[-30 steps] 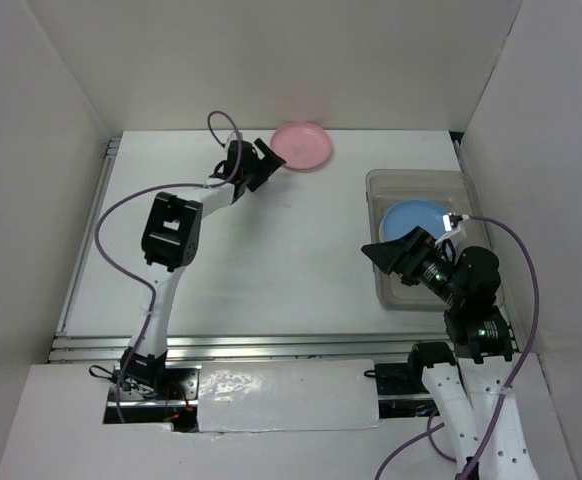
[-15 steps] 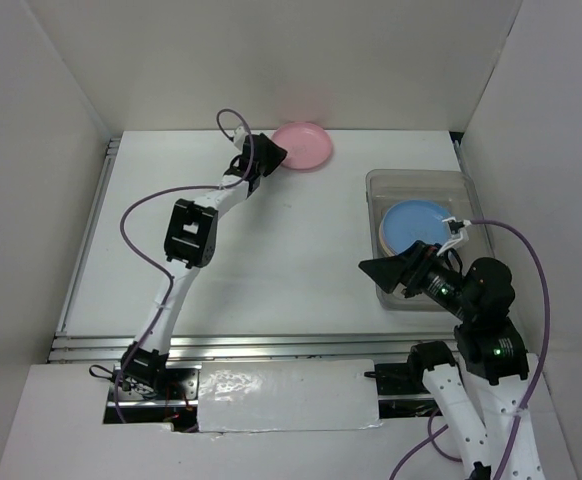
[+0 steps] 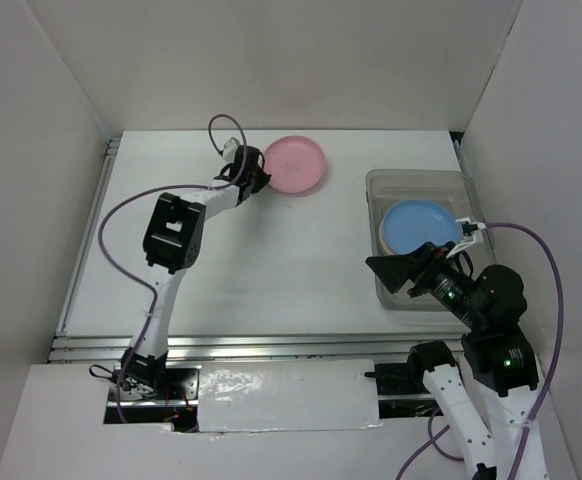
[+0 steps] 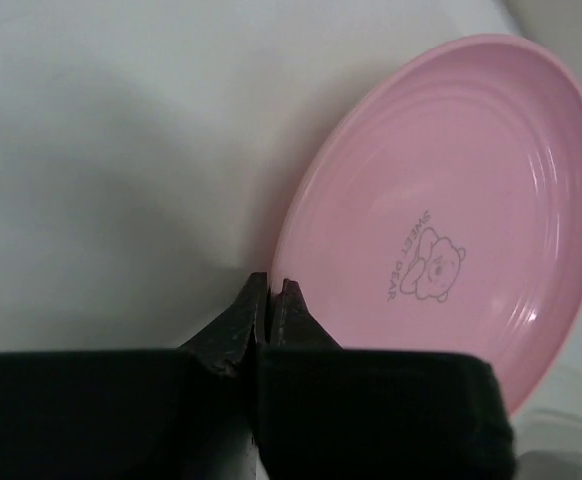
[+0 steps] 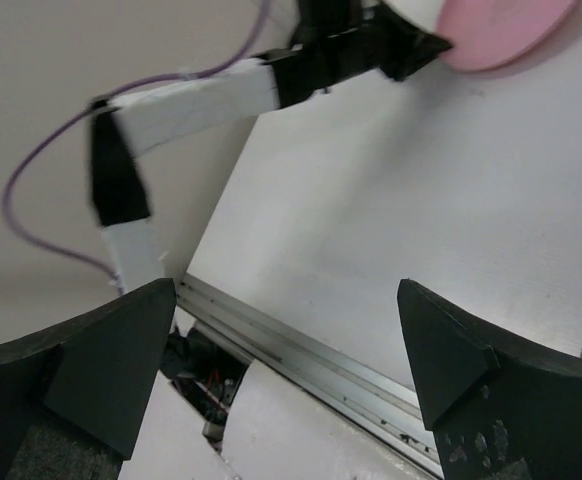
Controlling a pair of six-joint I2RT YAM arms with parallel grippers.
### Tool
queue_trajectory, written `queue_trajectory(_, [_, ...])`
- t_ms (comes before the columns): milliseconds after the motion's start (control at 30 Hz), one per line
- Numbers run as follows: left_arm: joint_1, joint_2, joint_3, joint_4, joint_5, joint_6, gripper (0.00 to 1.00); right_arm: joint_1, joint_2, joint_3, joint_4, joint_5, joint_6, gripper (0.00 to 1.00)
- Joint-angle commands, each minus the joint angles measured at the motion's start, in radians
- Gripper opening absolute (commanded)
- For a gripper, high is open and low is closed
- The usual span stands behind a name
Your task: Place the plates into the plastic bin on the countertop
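Left wrist: left hand (image 4: 272, 292) clamps rim of pink plate (image 4: 441, 180), face up

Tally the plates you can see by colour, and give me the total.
pink plate: 1
blue plate: 1, lying in the plastic bin
cream plate: at least 1, under the blue one
Total: at least 3 plates in view. The pictures do not show how many plates lie under the blue one.
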Motion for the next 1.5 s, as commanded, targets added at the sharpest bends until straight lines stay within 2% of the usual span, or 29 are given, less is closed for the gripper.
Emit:
queue_trajectory(0, [-0.026, -0.335, -0.233, -0.083, -0.117, 0.082, 0.0, 0.003, 0.079, -0.036, 0.036, 0.09, -0.041, 1.0])
queue_trajectory(100, [-0.081, -0.617, -0.43, -0.175, -0.206, 0.179, 0.0, 0.006, 0.198, -0.097, 0.1, 0.115, -0.014, 1.0])
queue_trajectory(133, [-0.097, -0.73, -0.5, -0.234, -0.228, 0.21, 0.0, 0.017, 0.217, -0.118, 0.218, 0.092, 0.023, 1.0])
queue_trajectory(167, [-0.121, -0.774, -0.523, -0.285, -0.245, 0.233, 0.0, 0.021, 0.244, -0.134, 0.27, 0.075, 0.034, 1.0])
queue_trajectory(233, [-0.134, -0.854, -0.576, -0.334, -0.212, 0.28, 0.0, 0.038, 0.336, -0.123, 0.358, 0.066, 0.036, 1.0])
queue_trajectory(300, [-0.149, -0.982, -0.661, -0.423, -0.149, 0.307, 0.0, 0.115, 0.425, -0.07, 0.389, 0.112, 0.016, 1.0])
queue_trajectory(467, [-0.24, -1.142, -0.749, -0.58, -0.158, 0.295, 0.0, 0.192, 0.582, 0.016, 0.43, 0.158, 0.017, 1.0])
queue_trajectory(500, [-0.252, -1.174, -0.761, -0.584, -0.162, 0.291, 0.0, 0.21, 0.631, 0.045, 0.418, 0.208, 0.016, 1.0])
queue_trajectory(567, [-0.278, -1.262, -0.794, -0.606, -0.159, 0.278, 0.0, 0.265, 0.7, 0.077, 0.386, 0.303, 0.017, 0.98])
queue_trajectory(633, [-0.289, -1.337, -0.806, -0.609, -0.152, 0.275, 0.0, 0.296, 0.74, 0.082, 0.386, 0.331, 0.026, 0.92])
queue_trajectory(700, [-0.293, -1.383, -0.806, -0.627, -0.148, 0.271, 0.0, 0.328, 0.792, 0.076, 0.412, 0.337, 0.046, 0.86])
queue_trajectory(867, [-0.29, -1.428, -0.801, -0.65, -0.118, 0.276, 0.0, 0.396, 0.866, 0.09, 0.397, 0.428, 0.066, 0.86])
queue_trajectory(900, [-0.292, -1.437, -0.806, -0.652, -0.115, 0.278, 0.0, 0.417, 0.87, 0.091, 0.395, 0.451, 0.068, 0.82])
queue_trajectory(933, [-0.292, -1.442, -0.807, -0.65, -0.112, 0.276, 0.0, 0.423, 0.873, 0.094, 0.398, 0.449, 0.071, 0.74])
queue_trajectory(1033, [-0.29, -1.446, -0.817, -0.647, -0.096, 0.278, 0.0, 0.442, 0.867, 0.096, 0.401, 0.474, 0.088, 0.12])
queue_trajectory(1067, [-0.289, -1.448, -0.818, -0.65, -0.098, 0.276, 0.0, 0.448, 0.866, 0.101, 0.392, 0.477, 0.097, 0.0])
queue_trajectory(1100, [-0.289, -1.446, -0.817, -0.652, -0.101, 0.264, 0.01, 0.454, 0.861, 0.105, 0.384, 0.517, 0.101, 0.0])
queue_trajectory(1167, [-0.287, -1.449, -0.812, -0.675, -0.139, 0.252, 0.64, 0.451, 0.84, 0.102, 0.375, 0.552, 0.115, 0.0])
queue_trajectory(1200, [-0.286, -1.457, -0.806, -0.684, -0.153, 0.241, 0.99, 0.443, 0.832, 0.099, 0.368, 0.561, 0.138, 0.0])
queue_trajectory(1333, [-0.272, -1.5, -0.772, -0.784, -0.245, 0.218, 0.99, 0.301, 0.809, 0.105, 0.234, 0.658, 0.213, 0.0])
queue_trajectory(1367, [-0.272, -1.512, -0.765, -0.829, -0.262, 0.219, 0.99, 0.214, 0.785, 0.092, 0.176, 0.717, 0.25, 0.0])
queue_trajectory(1433, [-0.269, -1.566, -0.767, -0.867, -0.282, 0.236, 0.99, 0.108, 0.719, 0.021, 0.154, 0.735, 0.275, 0.0])
queue_trajectory(1467, [-0.267, -1.587, -0.772, -0.879, -0.283, 0.244, 0.99, -0.01, 0.694, -0.006, 0.154, 0.73, 0.289, 0.0])
